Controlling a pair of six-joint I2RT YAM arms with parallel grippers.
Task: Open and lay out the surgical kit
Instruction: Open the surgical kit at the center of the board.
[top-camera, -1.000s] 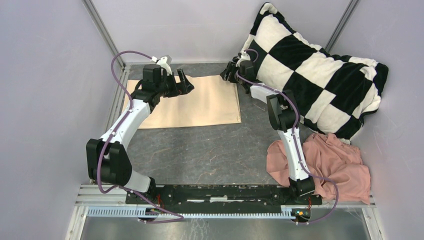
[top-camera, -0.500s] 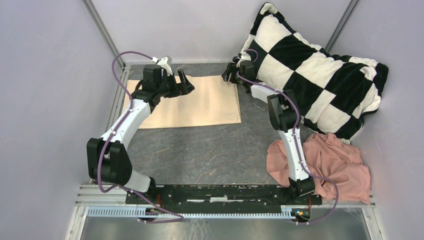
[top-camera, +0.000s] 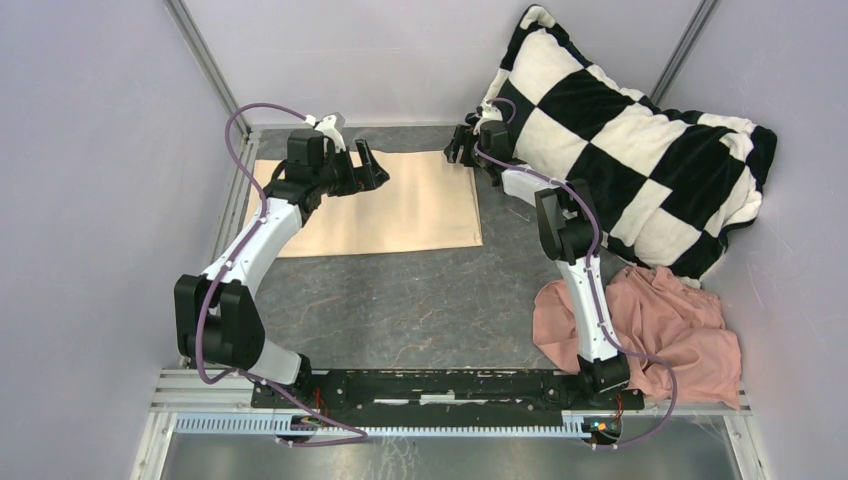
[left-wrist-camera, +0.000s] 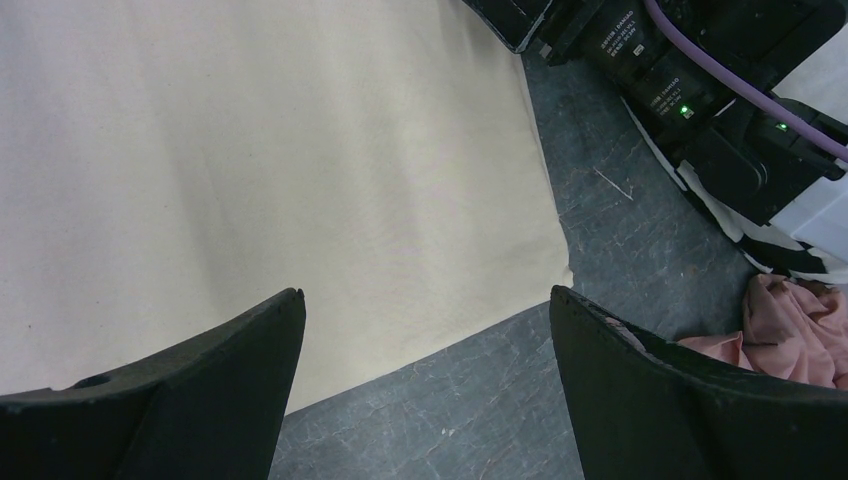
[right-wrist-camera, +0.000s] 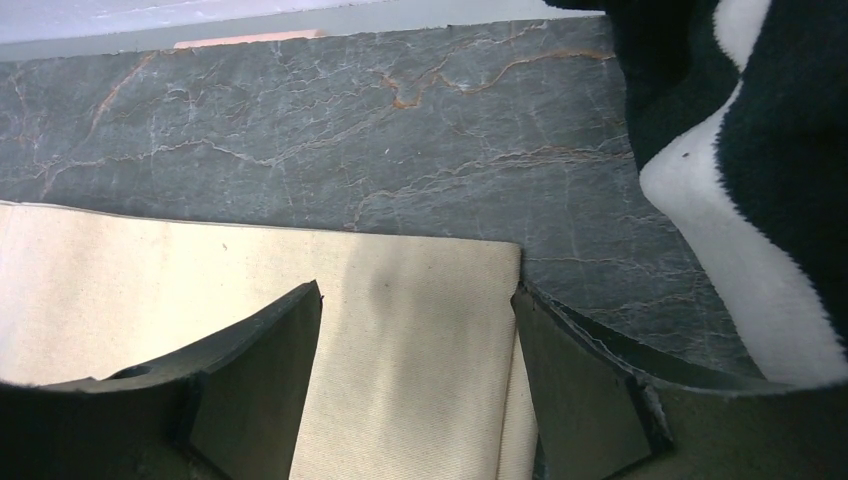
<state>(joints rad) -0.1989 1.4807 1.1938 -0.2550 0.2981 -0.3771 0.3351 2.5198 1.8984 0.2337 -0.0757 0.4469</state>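
Note:
The beige cloth wrap (top-camera: 400, 205) lies folded flat on the dark table at the back left; it also shows in the left wrist view (left-wrist-camera: 250, 150) and the right wrist view (right-wrist-camera: 200, 300). My left gripper (top-camera: 368, 163) is open and empty, hovering high over the middle of the wrap. My right gripper (top-camera: 462, 147) is open and empty just above the wrap's far right corner (right-wrist-camera: 505, 250), its jaws straddling that corner. The grey metal tray and the steel instruments are not in view.
A black-and-white checkered pillow (top-camera: 640, 140) leans in the back right corner, close beside my right gripper. A pink cloth (top-camera: 680, 330) lies crumpled at the right front. Grey walls close in on three sides. The dark table (top-camera: 420, 300) spreads in front of the wrap.

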